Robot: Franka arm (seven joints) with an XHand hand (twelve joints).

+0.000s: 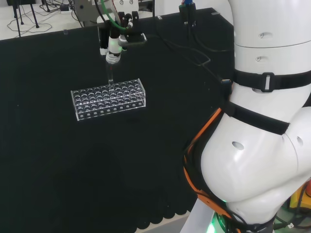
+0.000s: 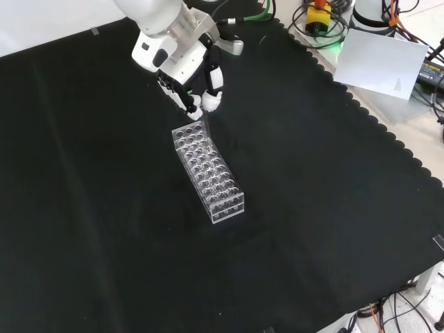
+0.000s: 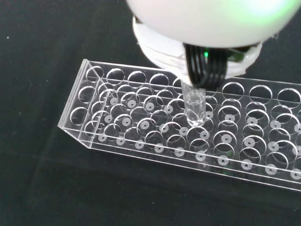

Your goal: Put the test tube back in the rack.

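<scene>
no legible text, labels, numbers or signs anywhere

A clear rack [image 2: 208, 172] lies on the black cloth of the desk [image 2: 104, 229], running away from the camera. At the rack's far end the hand [image 2: 189, 83] hangs just above it, fingers curled round a clear test tube [image 2: 206, 119] pointing down at the rack's far holes.

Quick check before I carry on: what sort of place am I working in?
Most likely a robotics lab bench: black cloth, a clear test tube rack, the hand holding a test tube, and cables at the edge.
</scene>
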